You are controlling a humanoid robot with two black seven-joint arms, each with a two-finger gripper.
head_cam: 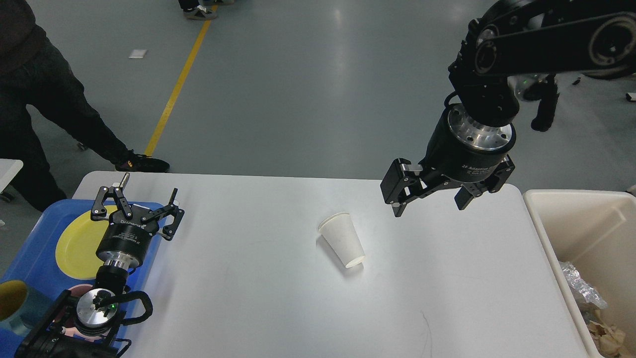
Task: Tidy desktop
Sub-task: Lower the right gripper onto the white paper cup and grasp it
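The white desktop point(258, 298) fills the lower middle of the head view. A white paper cup point(342, 240) lies on its side near the centre, its mouth pointing up and left. My right gripper point(428, 205) hangs open above the desktop, up and to the right of the cup and apart from it. My left gripper point(138, 200) stands open at the desktop's left edge, over the border of the blue tray point(35, 258), with nothing between its fingers.
The blue tray holds a yellow plate point(77, 246) and a yellow-teal cup point(17, 303). A beige bin point(581, 223) with foil and paper scraps stands off the right edge. A person's legs point(54, 114) stand at the far left.
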